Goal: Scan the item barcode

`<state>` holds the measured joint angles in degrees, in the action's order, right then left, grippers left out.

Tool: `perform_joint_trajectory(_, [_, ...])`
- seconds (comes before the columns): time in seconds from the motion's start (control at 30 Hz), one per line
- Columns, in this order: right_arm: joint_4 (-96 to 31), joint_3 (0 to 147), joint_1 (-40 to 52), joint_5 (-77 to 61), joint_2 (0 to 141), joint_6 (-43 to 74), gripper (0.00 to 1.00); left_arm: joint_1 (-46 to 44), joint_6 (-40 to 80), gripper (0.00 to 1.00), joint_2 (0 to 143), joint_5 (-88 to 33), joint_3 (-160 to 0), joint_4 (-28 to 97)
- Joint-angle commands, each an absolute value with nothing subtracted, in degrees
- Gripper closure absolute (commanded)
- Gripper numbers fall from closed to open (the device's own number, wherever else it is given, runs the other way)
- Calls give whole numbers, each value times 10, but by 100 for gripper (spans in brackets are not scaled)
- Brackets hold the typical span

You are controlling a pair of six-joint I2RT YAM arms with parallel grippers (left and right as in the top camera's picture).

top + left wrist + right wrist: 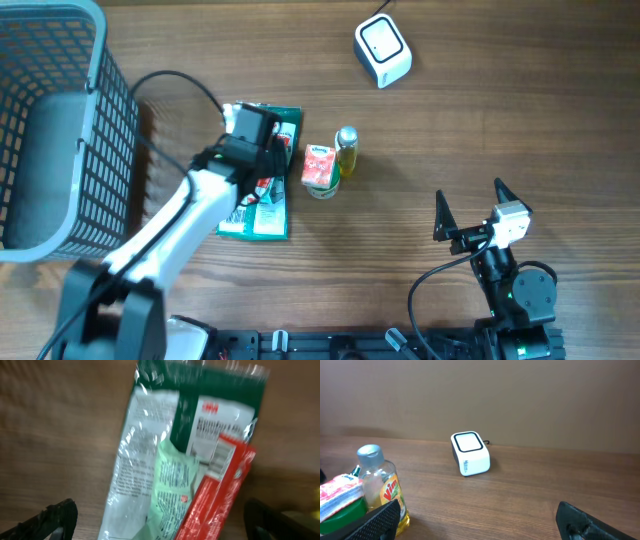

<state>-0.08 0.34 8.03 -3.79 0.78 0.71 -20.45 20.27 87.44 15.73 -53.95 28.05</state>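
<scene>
A green and white sealed pack [150, 475] lies flat on the table with a red carton [216, 495] on top of it; a barcode shows on the carton's end. My left gripper [160, 525] hovers over them, open, its fingers [52, 517] standing wide on either side and touching nothing. From overhead the left gripper [268, 160] covers much of the pack [262, 218]. The white scanner [383, 50] sits at the back right, also visible as the scanner [469, 453] in the right wrist view. My right gripper [470, 195] is open and empty at the front right.
A small bottle of yellow liquid [346, 150] and a red-topped green tub [320, 168] stand just right of the pack. A grey mesh basket [95, 120] fills the left edge of the table. The scanner's cable runs off the far edge.
</scene>
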Motion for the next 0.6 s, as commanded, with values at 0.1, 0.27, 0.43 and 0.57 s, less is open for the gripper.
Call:
perform_joint_trajectory(0.1, [0,3,77,-32,4,1,0,-84,199,5,791,-17,-591,270])
perform_joint_trajectory(0.27, [0,3,77,-32,4,1,0,-6,199,0,791,-66,-599,263])
perform_joint_trajectory(0.43, [0,3,77,-32,4,1,0,3,199,0,791,-66,-599,297])
perform_joint_trajectory(0.57, [0,3,77,-32,4,1,0,3,199,0,791,-66,-599,309])
